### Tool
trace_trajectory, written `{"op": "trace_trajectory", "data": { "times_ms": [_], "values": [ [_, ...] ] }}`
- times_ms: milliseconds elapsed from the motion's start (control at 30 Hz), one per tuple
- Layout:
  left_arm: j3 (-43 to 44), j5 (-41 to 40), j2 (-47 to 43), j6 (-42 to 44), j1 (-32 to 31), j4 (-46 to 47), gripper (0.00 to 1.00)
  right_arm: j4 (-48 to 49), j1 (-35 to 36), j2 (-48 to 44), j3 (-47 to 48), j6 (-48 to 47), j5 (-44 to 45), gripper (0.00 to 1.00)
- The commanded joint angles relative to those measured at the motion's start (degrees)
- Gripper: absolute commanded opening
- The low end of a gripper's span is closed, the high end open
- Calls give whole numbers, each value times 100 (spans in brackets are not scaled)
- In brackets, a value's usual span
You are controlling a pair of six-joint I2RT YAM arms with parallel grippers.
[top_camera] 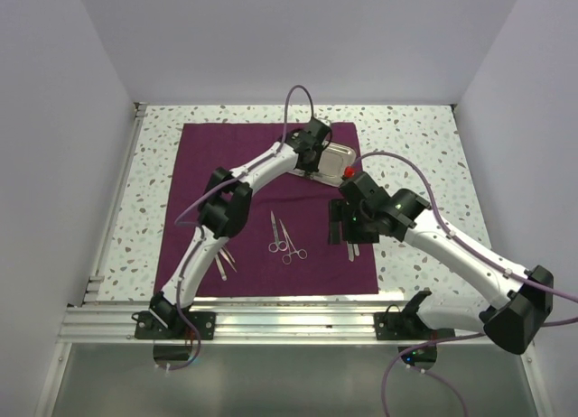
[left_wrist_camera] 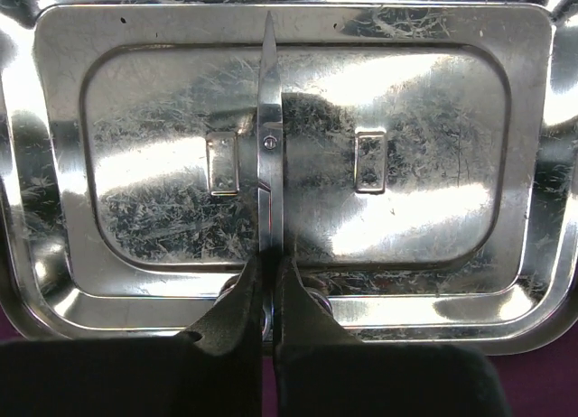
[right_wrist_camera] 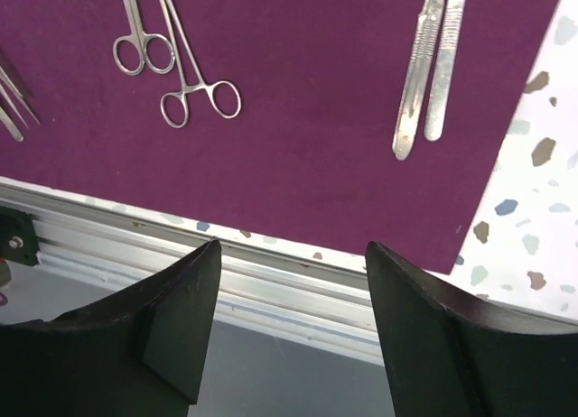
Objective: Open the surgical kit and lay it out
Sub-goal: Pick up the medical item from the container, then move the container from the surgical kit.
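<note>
L gripper point(left_wrist_camera: 268, 282) pinching scissors point(left_wrist_camera: 270, 146) on tray point(left_wrist_camera: 72, 38), tips at 12; rings hidden by fingers point(left_wrist_camera: 233, 322). R gripper point(right_wrist_camera: 289, 291) spread, over cloth point(right_wrist_camera: 298, 155) edge.

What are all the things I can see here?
table: one, speckled white, under everything
cloth: one, purple, spread on the table
tray: one, shiny steel, cloth's far right
tray scissors: one, silver, at the tray
cloth scissors: one, silver, mid-cloth
forceps: one, silver, beside the cloth scissors
flat handles: two, silver, cloth's right part
tweezers: seemingly two, silver, cloth's near left
rail: one, grey metal, table's near edge
arms: two, white-black, reaching over the cloth
left tool: one, black, shut on the tray scissors
right tool: one, black, open above the flat handles
</note>
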Motion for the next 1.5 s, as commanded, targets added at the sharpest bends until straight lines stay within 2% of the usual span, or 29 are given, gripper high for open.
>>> {"op": "trace_trajectory", "data": {
  "times_ms": [0, 167, 300, 533, 767, 933, 1000, 1100, 1233, 1300, 1467],
  "values": [
    [-781, 317, 623, -47, 10, -1411, 0, 362, -51, 147, 170, -163, -389, 68],
    [-1080, 547, 114, -20, 10, -1103, 0, 485, -59, 288, 302, -110, -407, 64],
    [-985, 643, -282, -64, 10, -909, 0, 748, -51, 174, 189, 144, -425, 62],
    [-598, 582, -985, -187, 45, -610, 0, 846, -51, 94, 100, 347, -329, 61],
    [-396, 731, -1390, -406, 335, -162, 0, 916, -51, 86, 65, 470, -152, 60],
    [324, 723, -1381, -442, 475, -293, 0, 1013, -51, 77, -14, 549, -135, 59],
    [334, 697, -1495, -459, 484, -364, 0, 1004, -51, 103, -32, 523, -47, 59],
    [-147, 565, -2125, -538, 476, -355, 0, 1074, -129, 200, -14, 418, 225, 59],
    [-1901, 310, -3216, -582, 458, 22, 0, 1469, -673, 629, 152, 146, 138, 59],
    [-2579, 152, -3820, -582, 458, 102, 0, 1759, -1165, 1077, 398, -21, -64, 59],
    [-3383, -77, -4772, -538, 458, -29, 0, 2032, -1956, 2395, 1540, -391, -292, 58]
  ]
}}
